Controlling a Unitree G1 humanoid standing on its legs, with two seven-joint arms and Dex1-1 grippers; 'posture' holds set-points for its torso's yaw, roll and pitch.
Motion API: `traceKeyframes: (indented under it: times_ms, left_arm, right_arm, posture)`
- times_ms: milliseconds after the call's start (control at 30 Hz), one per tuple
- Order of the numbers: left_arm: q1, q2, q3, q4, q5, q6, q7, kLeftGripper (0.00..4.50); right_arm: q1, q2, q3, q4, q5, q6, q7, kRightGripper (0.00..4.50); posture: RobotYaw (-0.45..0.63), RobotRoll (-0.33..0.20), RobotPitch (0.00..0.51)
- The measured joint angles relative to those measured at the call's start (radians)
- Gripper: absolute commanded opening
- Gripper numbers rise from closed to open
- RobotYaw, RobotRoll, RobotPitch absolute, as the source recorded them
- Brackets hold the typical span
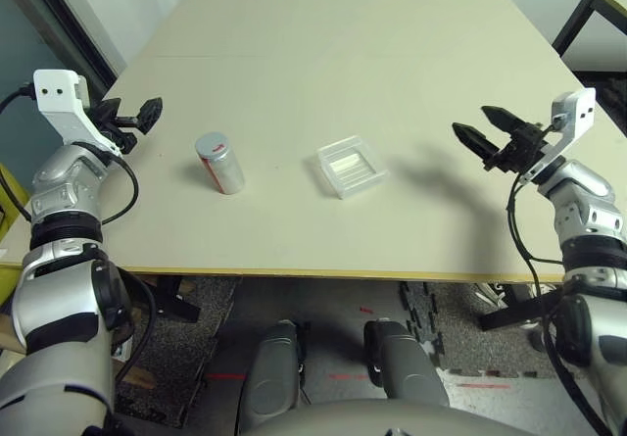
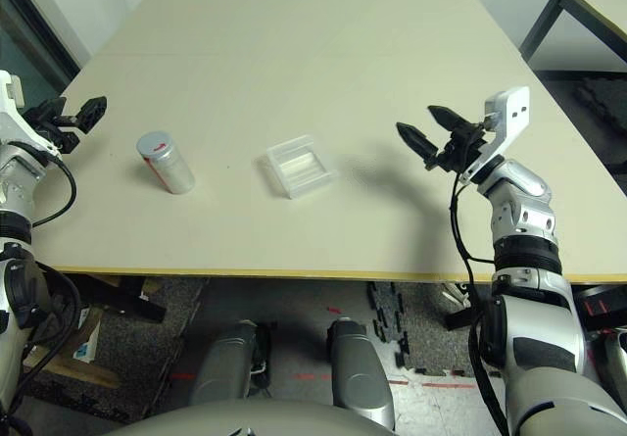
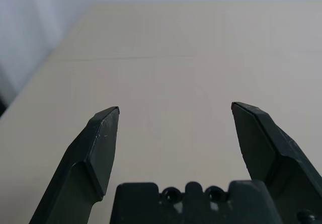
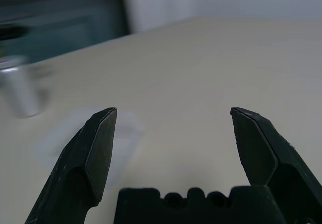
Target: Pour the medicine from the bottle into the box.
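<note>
One broad counter (image 1: 294,245), pale and matte with a thin yellowish edge, carries the things of the work. Above its two sides are the hands, made of hard black angular fingers; the left hand (image 3: 175,153) is spread wide and empty, and the right hand (image 4: 174,156) is also spread and empty. The bottle (image 1: 224,167) stands upright on the counter, so its long axis is vertical. It lies to the right of the left hand and closer to the robot's body, and the left hand is clearly the nearer one. For the coming grasp, this hand would probably need to move rightward and back, with its fingers on both sides of the round wall. The bottle is a smooth silvery cylinder with a red mark on its side. The box (image 2: 300,169), shallow, square and of clear plastic, sits between the bottle and the right hand.
</note>
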Motion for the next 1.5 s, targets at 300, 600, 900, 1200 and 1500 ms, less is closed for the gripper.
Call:
traceKeyframes:
  times_ms: [300, 600, 900, 1200, 1500]
  left_arm:
    - [0.105, 0.0, 0.014, -0.223, -0.093, 0.128, -0.105, 4.46]
    - [0.325, 0.0, 0.096, -0.649, -0.273, 0.33, -0.113, 4.46]
    - [0.539, -0.065, 0.137, -0.873, -0.374, 0.392, -0.094, 4.46]
    - [0.666, -0.135, 0.079, -0.896, -0.332, 0.303, -0.114, 4.46]
    - [0.675, -0.198, 0.001, -0.795, -0.207, 0.105, -0.1, 4.46]
  right_arm:
    - [0.07, -0.028, 0.137, -0.155, -0.006, 0.033, 0.193, 4.5]
    - [0.072, -0.029, 0.157, -0.151, -0.025, -0.002, 0.195, 4.5]
    - [0.037, -0.004, 0.174, -0.11, -0.04, -0.019, 0.202, 4.5]
    - [-0.008, -0.004, 0.18, -0.059, -0.059, -0.047, 0.223, 4.5]
    - [-0.009, -0.004, 0.18, -0.058, -0.062, -0.05, 0.222, 4.5]
  posture:
    - [-0.09, 0.0, 0.103]
    - [-0.06, 0.0, 0.116]
    - [-0.02, 0.0, 0.127]
    - [-0.04, 0.0, 0.122]
    - [-0.06, 0.0, 0.117]
